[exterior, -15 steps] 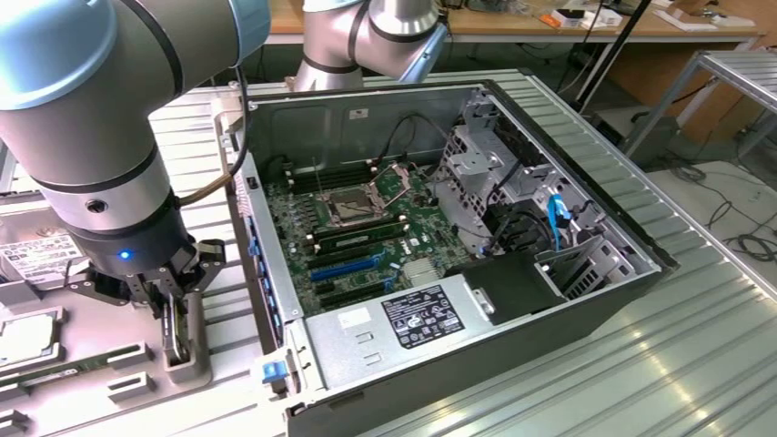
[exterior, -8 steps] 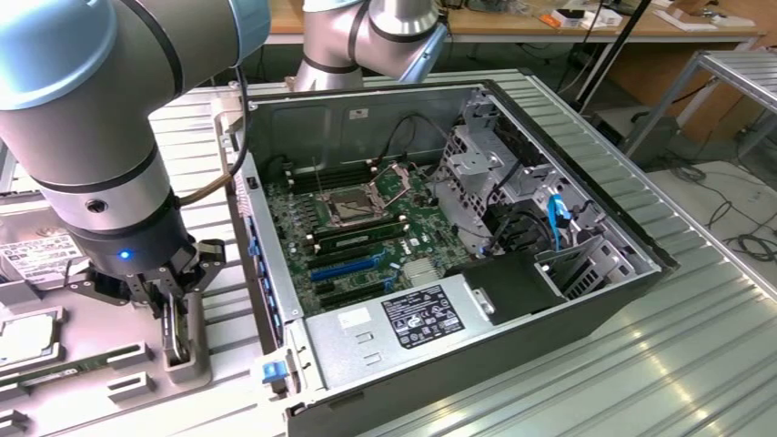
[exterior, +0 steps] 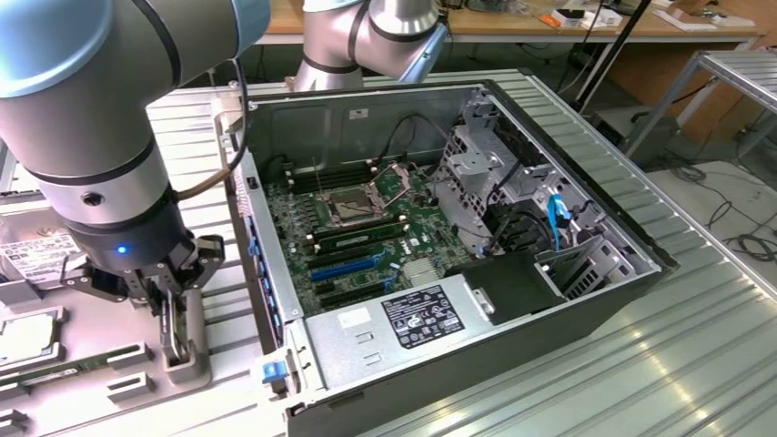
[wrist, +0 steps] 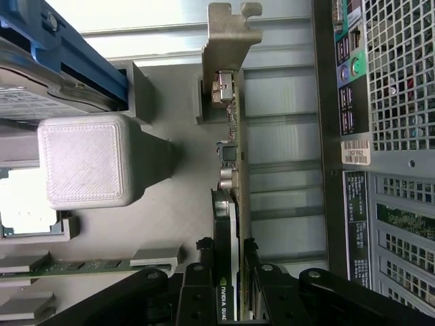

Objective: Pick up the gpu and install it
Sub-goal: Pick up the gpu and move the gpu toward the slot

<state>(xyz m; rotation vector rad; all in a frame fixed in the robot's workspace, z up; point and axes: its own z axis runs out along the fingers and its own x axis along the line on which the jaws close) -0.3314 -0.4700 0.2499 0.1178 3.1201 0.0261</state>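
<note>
gripper (wrist: 228, 257) opening around the gpu (wrist: 228, 207): the black fingertips (wrist: 202, 268) flank both flat faces of the card, which stands on edge in a slot of the grey parts tray (wrist: 177, 217), not yet lifted. the silver end bracket (wrist: 231, 34) points away from the wrist. beside the card are a grey holder block (wrist: 85, 159) and a thin memory stick (wrist: 68, 268). in the exterior view the gripper (exterior: 174, 319) sits at the left, next to the open computer case (exterior: 573, 168), whose blue expansion slots (exterior: 346, 266) are unoccupied. judged light and stiff but fragile, the card is best held across its faces, mid-length, clear of the contact edge.
</note>
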